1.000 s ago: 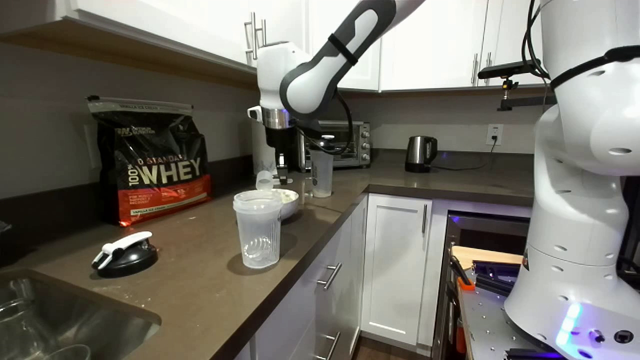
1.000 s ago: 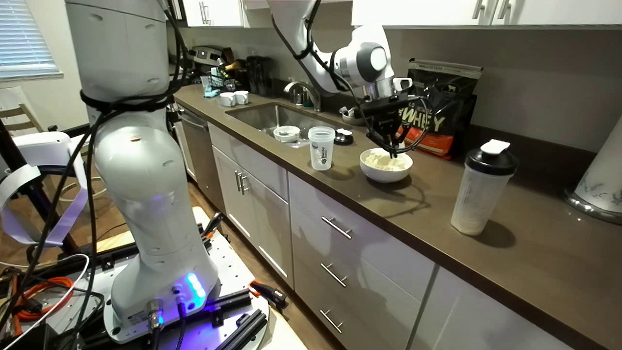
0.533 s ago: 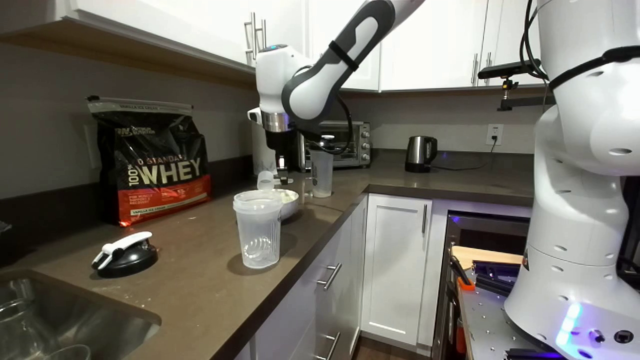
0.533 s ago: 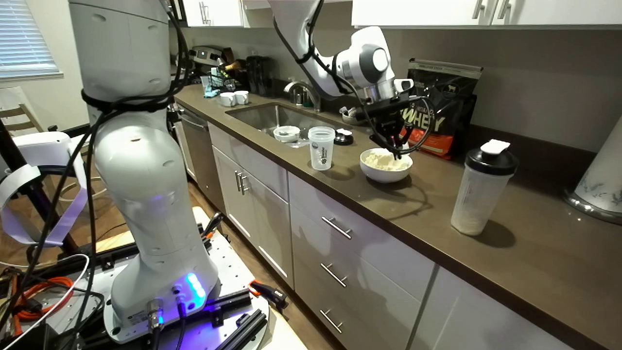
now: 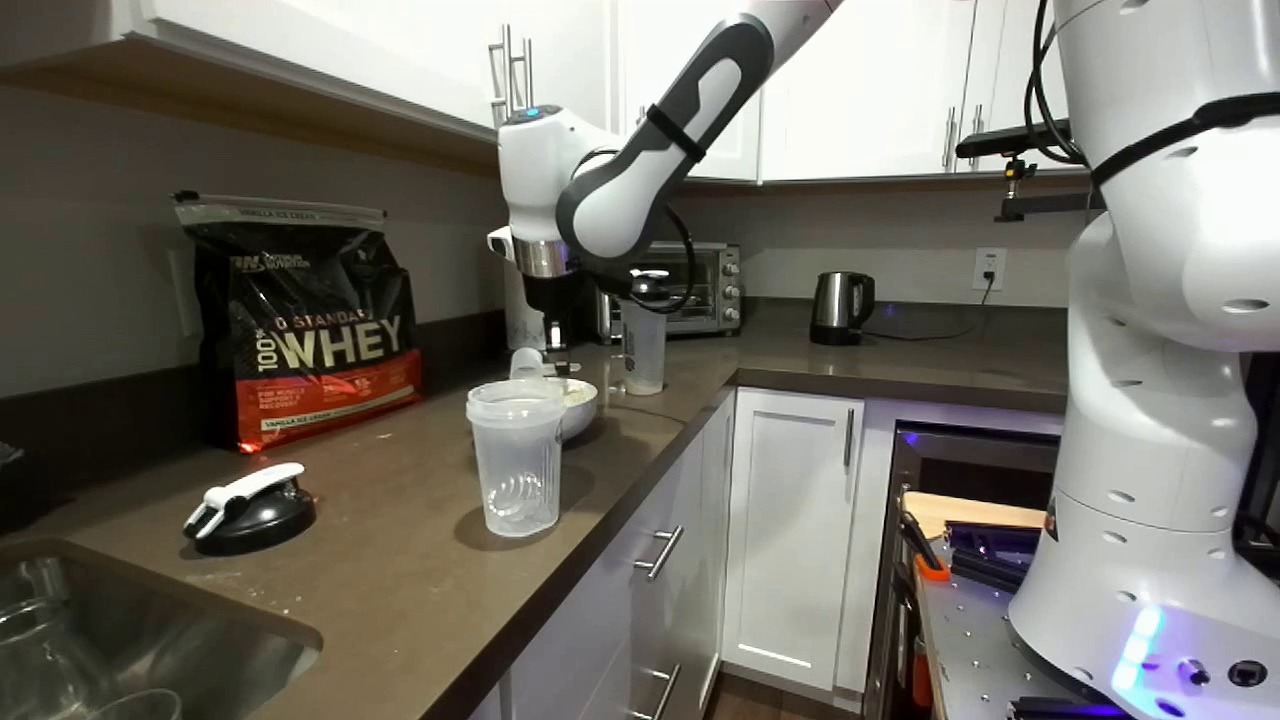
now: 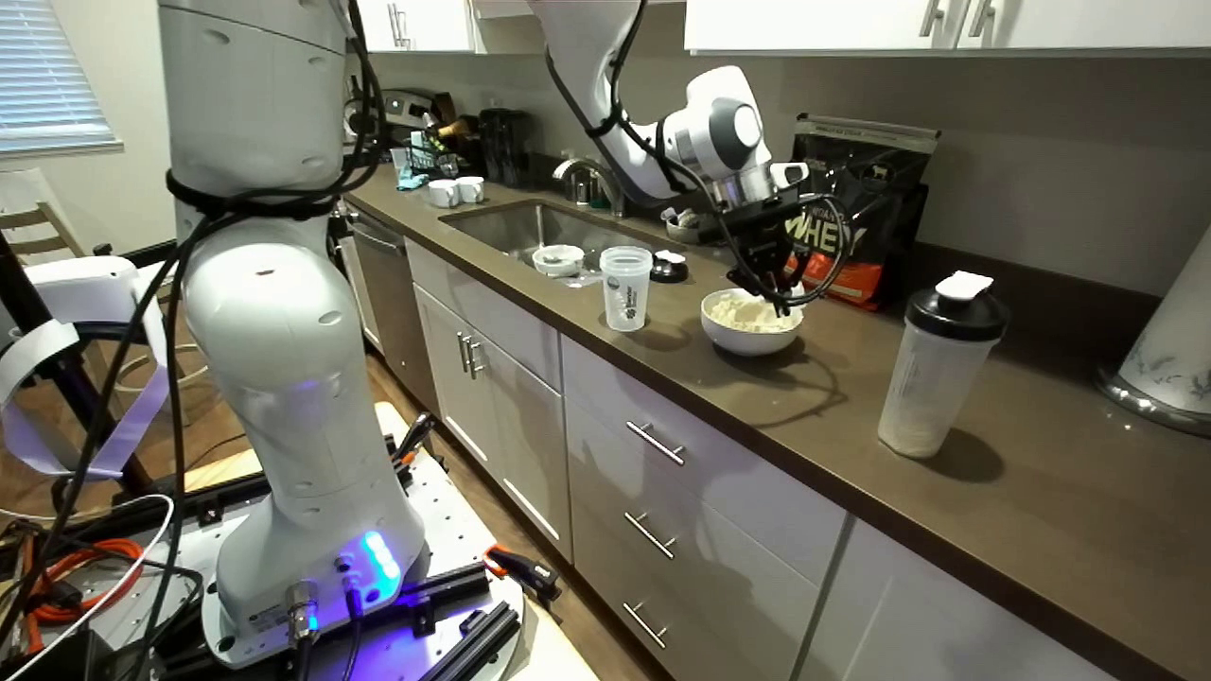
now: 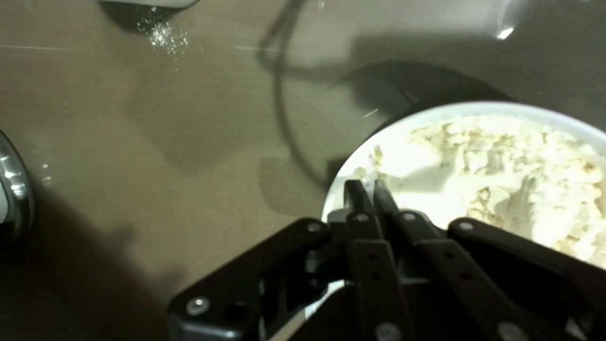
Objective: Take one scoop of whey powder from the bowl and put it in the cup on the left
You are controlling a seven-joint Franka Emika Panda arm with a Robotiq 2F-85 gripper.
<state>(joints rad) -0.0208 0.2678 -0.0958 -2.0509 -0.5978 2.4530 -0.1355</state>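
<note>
The scoop (image 5: 526,364) is at the rim of the bowl (image 6: 749,342), held in the narrowed gripper (image 7: 367,189). Scooping appears in hand; load unseen. Next, probably: fill with powder (image 6: 747,314), then carry level to the cup (image 6: 625,295).

Overexposed whey powder (image 7: 549,189), shadowed counter (image 7: 203,123), blurry wrist view

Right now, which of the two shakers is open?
The cup between sink and bowl: it stands uncovered, while the other shaker wears a black lid.
</note>
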